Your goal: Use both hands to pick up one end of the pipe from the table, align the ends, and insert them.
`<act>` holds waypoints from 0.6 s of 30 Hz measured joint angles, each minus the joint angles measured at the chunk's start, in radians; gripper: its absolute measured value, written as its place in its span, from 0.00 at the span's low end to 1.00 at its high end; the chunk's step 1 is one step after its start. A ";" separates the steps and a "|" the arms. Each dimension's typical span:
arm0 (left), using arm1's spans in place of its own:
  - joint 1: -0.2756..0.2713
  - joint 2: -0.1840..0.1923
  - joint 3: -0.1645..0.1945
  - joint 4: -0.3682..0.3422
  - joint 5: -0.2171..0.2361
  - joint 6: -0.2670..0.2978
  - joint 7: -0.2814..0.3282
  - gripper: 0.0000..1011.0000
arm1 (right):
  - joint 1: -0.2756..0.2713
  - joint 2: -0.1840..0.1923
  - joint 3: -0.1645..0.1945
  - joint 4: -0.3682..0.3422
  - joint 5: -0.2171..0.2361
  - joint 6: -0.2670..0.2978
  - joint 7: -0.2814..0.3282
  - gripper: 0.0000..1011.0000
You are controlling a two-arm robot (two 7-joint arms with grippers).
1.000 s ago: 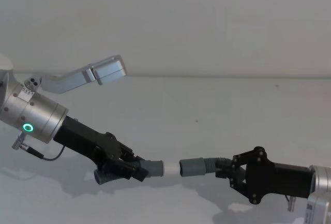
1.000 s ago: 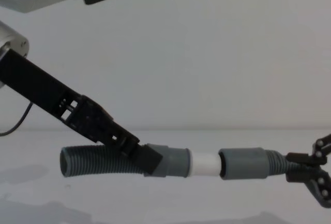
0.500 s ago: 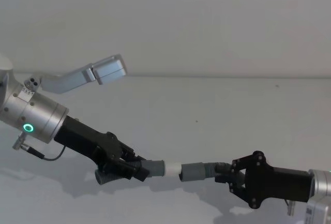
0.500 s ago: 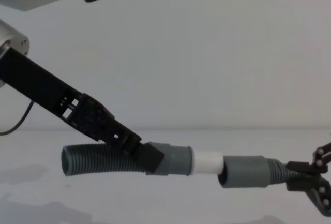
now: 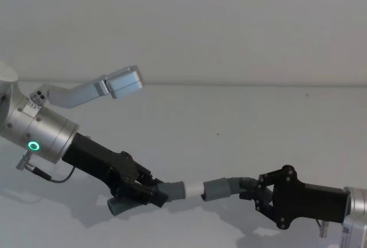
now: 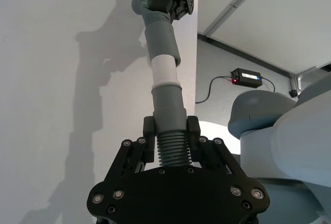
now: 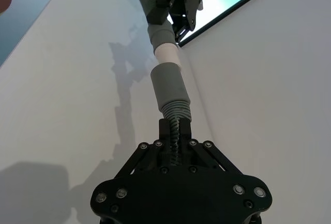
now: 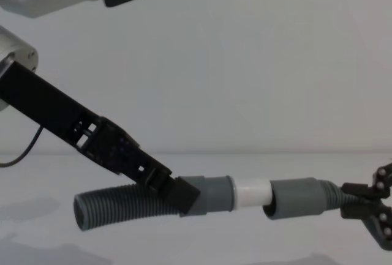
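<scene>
Since the earlier frames, the two cuffs have stayed about as far apart, so about as much of the white spigot is left showing between them.

Head view: the left gripper [image 5: 153, 193], reaching in from nine o'clock on a black wrist behind a silver cylinder with a green ring light [image 5: 34, 145], is clamped on the left pipe piece [image 5: 121, 205] just behind its grey cuff [image 5: 175, 191]. The white spigot [image 5: 195, 188] points toward three o'clock into the socket cuff [image 5: 217, 188]. The right gripper [image 5: 252, 190], entering from four o'clock, is closed on the ribbed right pipe piece [image 5: 241, 182]. Both pieces are held above the white table [image 5: 241, 122].

Left wrist view: ribbed hose is seen pinched between the left gripper's fingers [image 6: 149, 144], with cuff, spigot and socket lined up beyond.

Right wrist view: the right gripper's fingers [image 7: 164, 131] are closed on the hose below the socket cuff.

Chest view: the left piece is seen drooping toward eight o'clock, the cuffs nearly level, and the spigot partly entered in the socket at three o'clock.
</scene>
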 joint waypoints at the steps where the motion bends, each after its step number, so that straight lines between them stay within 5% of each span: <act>1: 0.000 0.000 0.001 -0.001 -0.001 0.000 0.001 0.34 | 0.000 0.000 0.000 0.000 0.003 0.001 0.001 0.08; 18: 0.008 0.015 -0.001 -0.025 -0.020 0.011 0.037 0.34 | -0.005 0.001 0.006 -0.009 0.034 0.021 0.019 0.08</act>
